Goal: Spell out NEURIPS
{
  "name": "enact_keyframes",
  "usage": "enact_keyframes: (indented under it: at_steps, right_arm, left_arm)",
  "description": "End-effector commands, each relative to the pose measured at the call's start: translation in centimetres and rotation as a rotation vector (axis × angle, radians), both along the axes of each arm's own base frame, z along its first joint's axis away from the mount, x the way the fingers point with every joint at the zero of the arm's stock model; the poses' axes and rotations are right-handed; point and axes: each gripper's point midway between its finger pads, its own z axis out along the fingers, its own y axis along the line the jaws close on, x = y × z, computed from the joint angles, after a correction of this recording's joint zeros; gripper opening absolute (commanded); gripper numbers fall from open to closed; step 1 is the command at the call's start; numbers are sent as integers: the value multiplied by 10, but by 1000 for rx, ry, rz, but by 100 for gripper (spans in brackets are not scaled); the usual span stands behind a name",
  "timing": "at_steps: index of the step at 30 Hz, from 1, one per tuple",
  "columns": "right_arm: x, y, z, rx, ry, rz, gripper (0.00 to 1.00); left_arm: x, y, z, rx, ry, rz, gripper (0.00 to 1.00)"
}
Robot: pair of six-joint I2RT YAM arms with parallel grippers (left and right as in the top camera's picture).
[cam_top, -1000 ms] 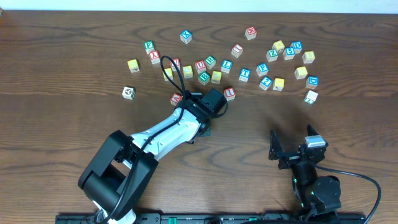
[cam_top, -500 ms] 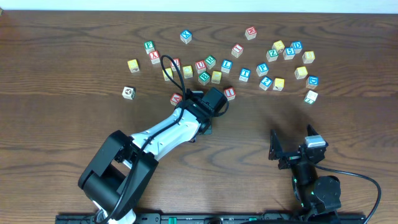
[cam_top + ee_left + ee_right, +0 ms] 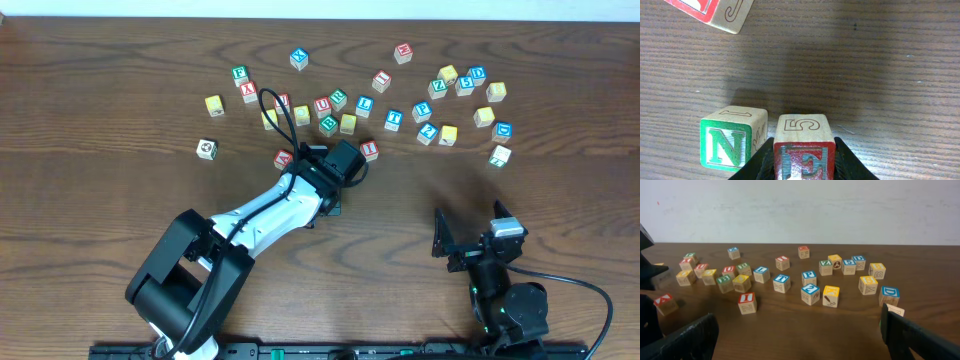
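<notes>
In the left wrist view my left gripper [image 3: 804, 167] is shut on a red-framed E cube [image 3: 804, 150], one black jaw against each side. The E cube sits just right of a green-framed N cube [image 3: 732, 144] on the wood, a narrow gap between them. From overhead the left arm [image 3: 290, 200] covers both cubes. My right gripper [image 3: 471, 233] [image 3: 800, 337] stands open over bare table near the front edge, holding nothing. Loose cubes further back include a red U [image 3: 322, 104], a red I [image 3: 369, 150] [image 3: 746, 301] and a blue P [image 3: 421, 111] [image 3: 809, 277].
Many more letter cubes lie scattered across the back of the table, from a yellow one [image 3: 213, 104] on the left to a cluster [image 3: 465, 85] on the right. A red cube [image 3: 283, 158] lies beside the left arm. A tilted red-framed cube [image 3: 715, 12] shows beyond the N.
</notes>
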Motion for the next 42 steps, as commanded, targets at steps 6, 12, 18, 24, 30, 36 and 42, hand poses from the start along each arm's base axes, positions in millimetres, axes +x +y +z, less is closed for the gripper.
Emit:
enact_keyframes:
  at_steps: [6,12,18,24,30,36,42]
  right_arm:
    - [0,-2,-1,-13,1,-6,99]
    - [0,-2,-1,-13,1,-6,99]
    - [0,-2,-1,-13,1,-5,99]
    - [0,-2,-1,-13,1,-6,99]
    - [0,-2,-1,-13,1,-6,99]
    - [0,-2,-1,-13,1,-6,99]
    - [0,-2,-1,-13,1,-6,99]
  left_arm:
    - [-5,11,-11,50,16,-5,8]
    - [-6,12,-14,53,19,-4,8]
    - [-6,12,-14,52,18,-4,13]
    - [-6,12,-14,49,19,-5,34]
    - [-6,11,-13,47,17,-5,37]
    - [-6,11,-13,46,17,-6,36]
    - [-6,11,-11,43,13,-7,37]
